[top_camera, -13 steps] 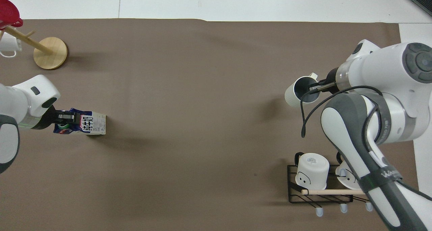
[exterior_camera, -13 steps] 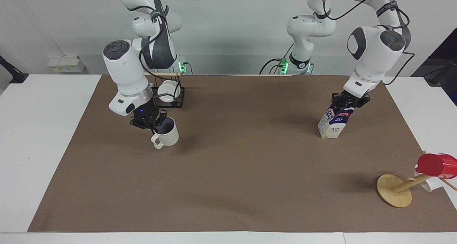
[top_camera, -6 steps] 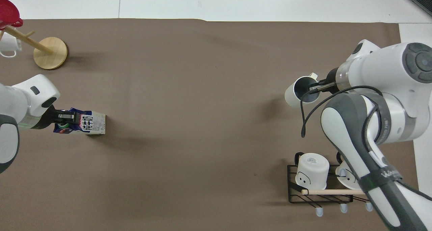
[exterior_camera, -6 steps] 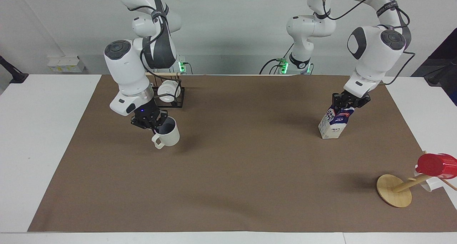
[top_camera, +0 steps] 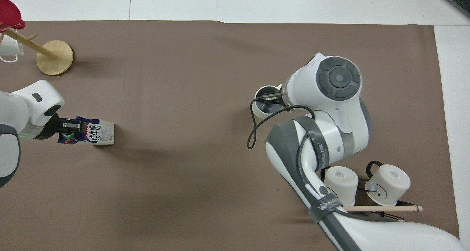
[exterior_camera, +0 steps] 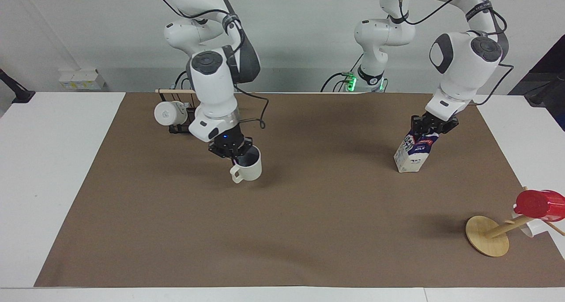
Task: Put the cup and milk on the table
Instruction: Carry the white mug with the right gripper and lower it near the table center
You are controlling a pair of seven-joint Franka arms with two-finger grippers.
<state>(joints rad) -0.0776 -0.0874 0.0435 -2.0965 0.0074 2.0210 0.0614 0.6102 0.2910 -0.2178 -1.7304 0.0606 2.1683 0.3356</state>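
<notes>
White tabletop (exterior_camera: 53, 169) under brown paper mat. Right gripper (exterior_camera: 233, 152) clamped rim of cream ceramic mug (exterior_camera: 248, 166), mid-mat, seemingly touching down. Left gripper (exterior_camera: 430, 128) pinched top of tilted blue-white milk carton (exterior_camera: 413, 152), toward left arm's end. Risk: carton released while leaning, toppling.

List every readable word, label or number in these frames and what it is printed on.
"MILK": on the milk carton's blue upper part, held by the left claw.
Bold characters on the carton's white side, overhead view: unreadable.
Lettering on the right arm's band: too blurred.
</notes>
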